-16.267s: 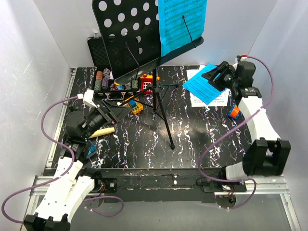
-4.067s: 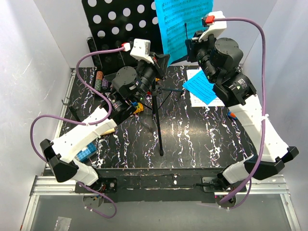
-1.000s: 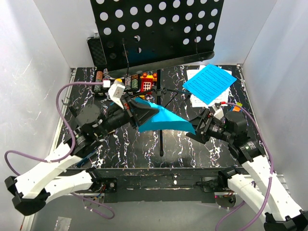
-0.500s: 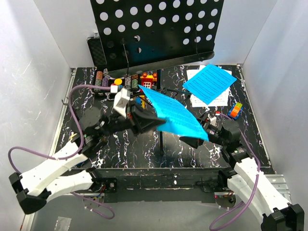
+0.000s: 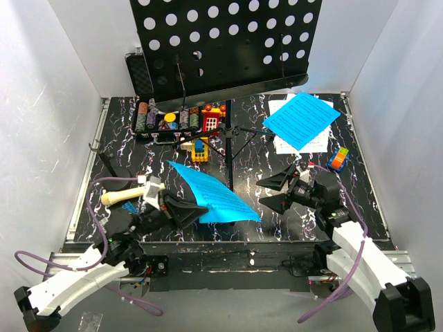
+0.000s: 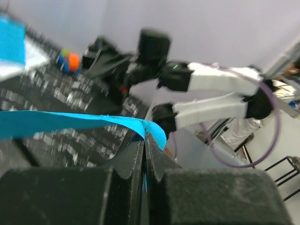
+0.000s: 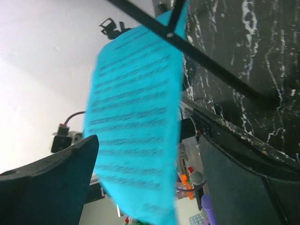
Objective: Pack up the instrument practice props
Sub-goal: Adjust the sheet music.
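Observation:
My left gripper (image 5: 185,210) is shut on the near edge of a blue sheet-music page (image 5: 214,196), held high over the front of the table. In the left wrist view the jaws are pressed together on the page (image 6: 70,122). My right gripper (image 5: 271,192) stands open just right of the page, pointing at it; in the right wrist view the page (image 7: 136,122) hangs ahead between the spread fingers (image 7: 51,180), apart from them. The black music stand (image 5: 228,41) stands at the back on its tripod legs (image 5: 229,149). Another blue page (image 5: 302,119) lies at the back right. The cream microphone (image 5: 127,198) lies at the left.
A black case of poker chips (image 5: 169,117) and small toy blocks (image 5: 199,149) sit under the stand's desk. A coloured cube (image 5: 338,159) lies at the right. White paper (image 5: 294,144) lies under the back-right page. White walls close in on three sides.
My left arm has drawn back toward the near edge and down, taking the blue page with it. My right gripper has swung to face the page, still open.

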Action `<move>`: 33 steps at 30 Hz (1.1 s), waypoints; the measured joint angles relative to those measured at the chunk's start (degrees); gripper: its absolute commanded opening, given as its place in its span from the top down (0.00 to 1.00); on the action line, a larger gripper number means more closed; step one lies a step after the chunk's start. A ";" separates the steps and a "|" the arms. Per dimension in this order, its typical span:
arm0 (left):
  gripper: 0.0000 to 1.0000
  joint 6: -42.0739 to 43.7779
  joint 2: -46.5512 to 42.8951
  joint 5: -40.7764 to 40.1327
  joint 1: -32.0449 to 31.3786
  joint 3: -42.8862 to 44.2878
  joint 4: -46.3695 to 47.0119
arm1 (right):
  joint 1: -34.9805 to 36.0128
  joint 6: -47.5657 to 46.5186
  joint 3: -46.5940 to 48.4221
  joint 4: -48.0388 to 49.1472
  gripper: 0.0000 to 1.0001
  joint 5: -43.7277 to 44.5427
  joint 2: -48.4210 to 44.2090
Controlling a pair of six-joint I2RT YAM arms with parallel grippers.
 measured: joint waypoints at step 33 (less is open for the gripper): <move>1.00 21.44 45.81 10.34 0.02 44.46 6.05 | -6.03 12.41 0.26 19.56 0.02 -12.50 10.67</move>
